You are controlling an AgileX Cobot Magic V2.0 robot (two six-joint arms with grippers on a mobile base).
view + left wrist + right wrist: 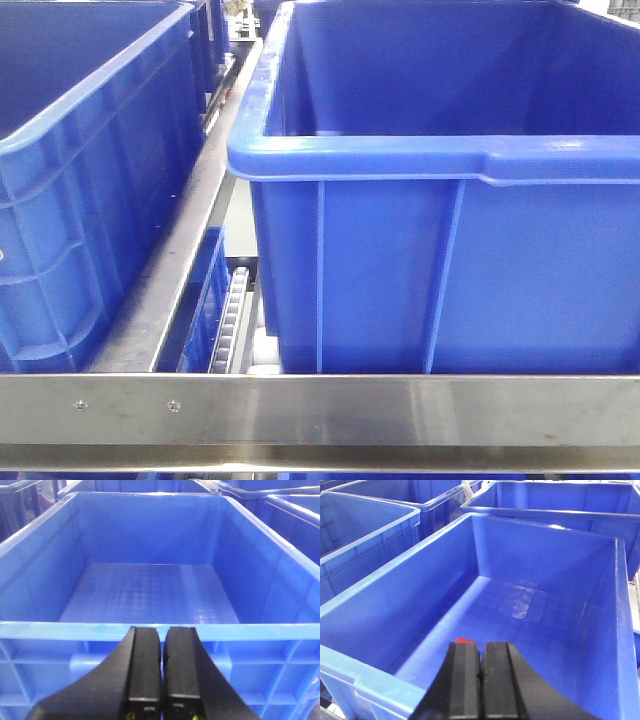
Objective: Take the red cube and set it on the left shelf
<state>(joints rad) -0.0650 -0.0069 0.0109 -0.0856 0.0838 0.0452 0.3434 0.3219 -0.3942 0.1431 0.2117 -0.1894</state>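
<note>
In the right wrist view a sliver of the red cube [465,640] shows on the floor of a blue bin [530,540], just beyond the left fingertip; most of it is hidden behind the finger. My right gripper [481,646] is shut and empty, hovering above the bin's near left part. My left gripper [162,630] is shut and empty, held in front of the near rim of another blue bin [150,630] whose floor is bare. Neither gripper nor the cube shows in the front view.
The front view shows two blue bins, a large one [440,160] on the right and one [90,130] on the left, on metal roller rails behind a steel bar [320,415]. More blue bins [555,502] stand behind and to the left [365,540] of the cube's bin.
</note>
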